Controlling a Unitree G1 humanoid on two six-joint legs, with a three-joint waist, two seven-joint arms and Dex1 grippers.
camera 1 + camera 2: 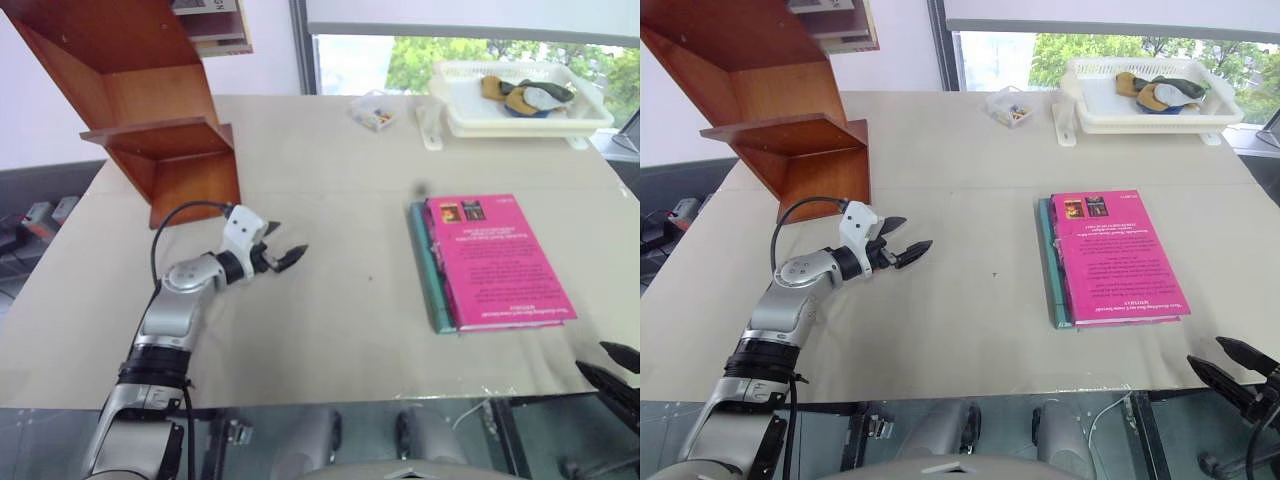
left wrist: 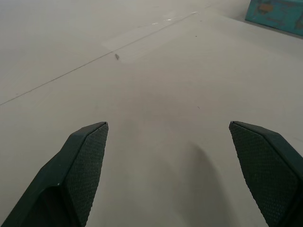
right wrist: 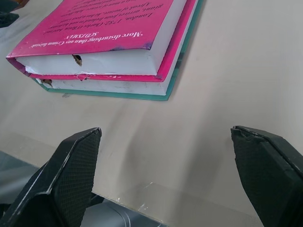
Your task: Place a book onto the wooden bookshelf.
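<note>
The magenta-pink book lies flat at the right of the table on top of a teal-green book. In the right wrist view the pink book shows its white page edge, stacked on the teal one. The reddish-brown wooden bookshelf stands at the far left of the table. My left gripper hovers open over bare table in front of the shelf, pointing right toward the books, nothing between its fingers. My right gripper is open at the table's near right edge, just short of the books.
A white tray with small items sits at the far right, with a small clear box to its left. Some books rest on the shelf's upper board. Bare beige tabletop lies between the left gripper and the stacked books.
</note>
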